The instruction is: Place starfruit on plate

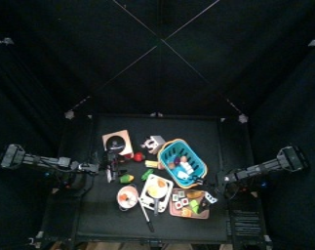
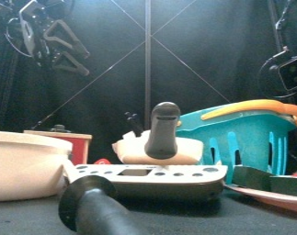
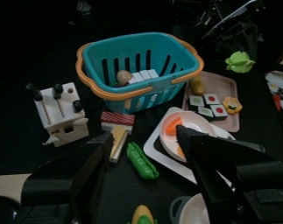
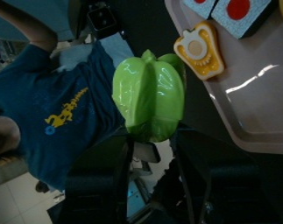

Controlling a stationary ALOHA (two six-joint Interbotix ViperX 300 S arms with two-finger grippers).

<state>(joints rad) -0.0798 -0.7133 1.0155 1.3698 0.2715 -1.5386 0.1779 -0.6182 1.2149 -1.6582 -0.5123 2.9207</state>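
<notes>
The starfruit [image 4: 148, 91] is green and ribbed. My right gripper [image 4: 153, 145] is shut on its lower end and holds it off the table, beside the pink tray [image 4: 251, 103]. In the left wrist view the starfruit [image 3: 237, 61] shows small beyond the tray's far end. A white pan [image 3: 167, 143] with orange food in it lies next to the teal basket [image 3: 137, 63]. My left gripper [image 3: 150, 188] is open and empty, above the table's left part and facing the pan. In the top view the right gripper [image 1: 229, 179] is at the table's right edge and the left gripper [image 1: 105, 174] at its left.
A pink tray of sushi pieces [image 3: 214, 102], a knife block [image 3: 60, 112] and a green pea pod [image 3: 144, 163] lie around the pan. A white bowl [image 2: 26, 165] and a black-handled utensil [image 2: 114, 197] stand at the front edge. A person in a blue shirt [image 4: 61, 96] stands by the table.
</notes>
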